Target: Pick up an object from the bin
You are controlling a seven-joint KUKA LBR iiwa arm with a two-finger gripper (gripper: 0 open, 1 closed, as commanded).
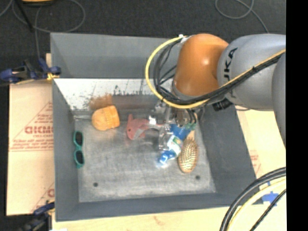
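Note:
My gripper (160, 127) hangs low over the middle right of the bin, under the arm's orange cover. Just to its left lies a pink-red fish-shaped toy (135, 127), touching or nearly touching the gripper. Right below the gripper sits a blue and white crumpled thing (169, 150). A small blue piece (180, 131) lies to the gripper's right. Beside these, further right, lies a wooden oval hairbrush (188, 156) with its bristles up.
An orange ribbed lump (106, 118) rests near the back wall at the left. Green sunglasses (78, 149) lie along the left wall. The arm and its cables cover the bin's back right corner.

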